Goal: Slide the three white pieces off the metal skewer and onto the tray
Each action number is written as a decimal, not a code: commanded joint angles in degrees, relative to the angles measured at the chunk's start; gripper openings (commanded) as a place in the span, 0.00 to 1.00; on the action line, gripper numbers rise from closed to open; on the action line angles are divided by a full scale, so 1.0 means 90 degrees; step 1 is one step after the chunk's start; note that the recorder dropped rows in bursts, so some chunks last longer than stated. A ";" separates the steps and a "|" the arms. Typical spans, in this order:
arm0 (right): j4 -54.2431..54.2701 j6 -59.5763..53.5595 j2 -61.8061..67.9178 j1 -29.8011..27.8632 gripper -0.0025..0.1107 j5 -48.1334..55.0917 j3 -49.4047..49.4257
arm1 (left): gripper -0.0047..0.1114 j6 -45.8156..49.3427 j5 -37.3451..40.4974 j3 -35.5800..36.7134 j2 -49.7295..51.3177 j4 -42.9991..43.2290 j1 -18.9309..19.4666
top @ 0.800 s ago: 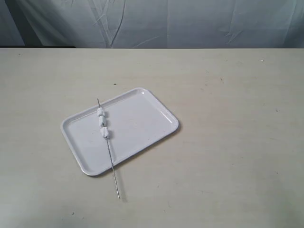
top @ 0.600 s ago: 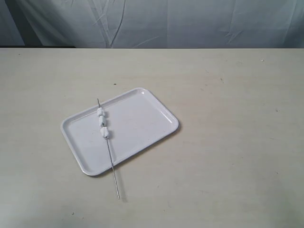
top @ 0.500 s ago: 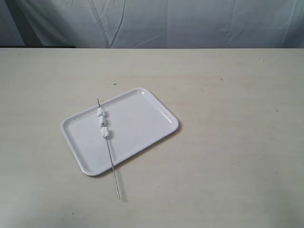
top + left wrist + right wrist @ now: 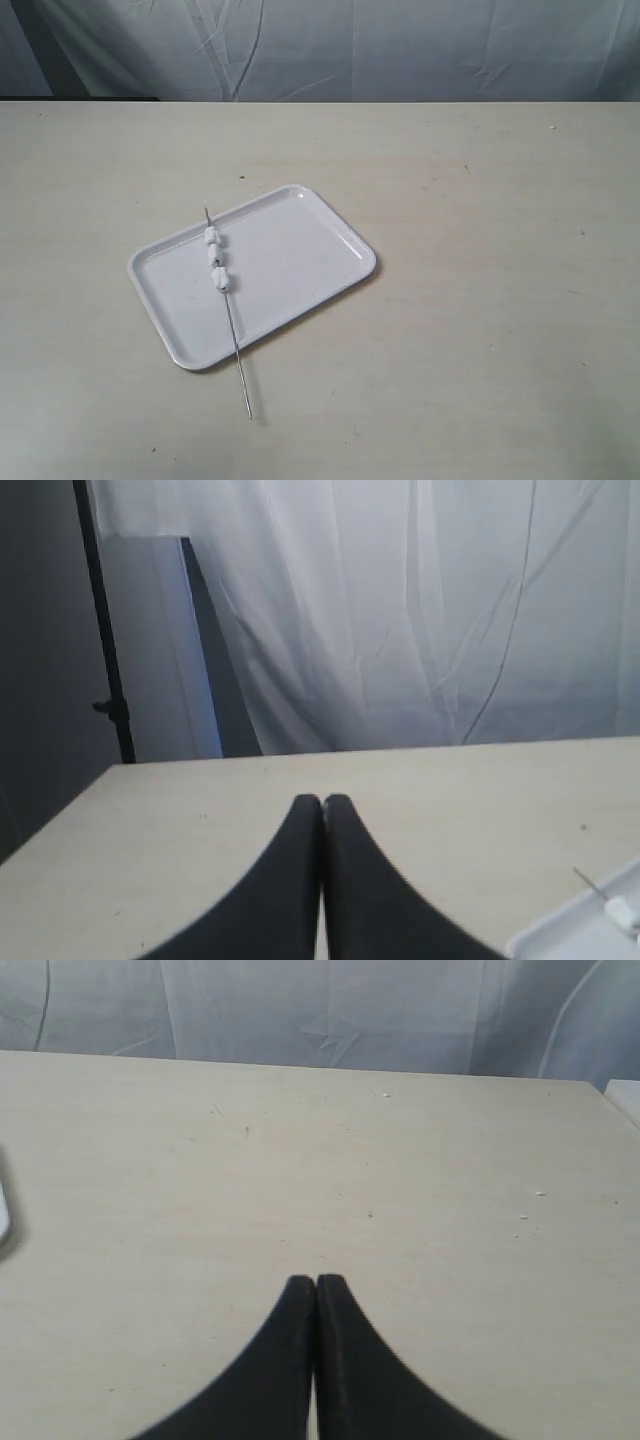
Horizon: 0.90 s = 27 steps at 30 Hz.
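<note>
The white tray point(image 4: 300, 255) lies on the table, left of centre in the exterior view. Across it rests the thin metal skewer point(image 4: 236, 342), its near end sticking out over the tray's front rim onto the table. The three white pieces point(image 4: 216, 259) sit threaded close together near the skewer's far end, over the tray. Neither arm shows in the exterior view. My left gripper point(image 4: 322, 800) is shut and empty above bare table; the tray corner point(image 4: 575, 932), the skewer tip point(image 4: 588, 880) and one white piece point(image 4: 621, 911) show at that view's edge. My right gripper point(image 4: 316, 1281) is shut and empty too.
A pale wrinkled curtain point(image 4: 400, 45) hangs behind the table's far edge. A dark pole point(image 4: 103, 630) and a grey panel point(image 4: 165, 645) stand beyond the table in the left wrist view. The tray's rim point(image 4: 4, 1210) just shows in the right wrist view.
</note>
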 commanded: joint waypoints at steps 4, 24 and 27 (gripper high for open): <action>-0.0040 0.0005 -0.0031 0.0017 0.02 -0.0089 0.0014 | 0.04 -0.0058 -0.3383 0.0023 -0.0031 -0.0682 0.0028; -0.0035 0.0006 -0.0031 0.0017 0.02 -0.1974 0.0014 | 0.04 -0.2258 -0.2500 -0.3040 0.0915 0.3041 0.0028; -0.0035 0.0006 -0.0031 0.0017 0.02 -0.3328 0.0014 | 0.04 -0.3688 -0.0814 -0.3280 0.1447 0.4045 0.0028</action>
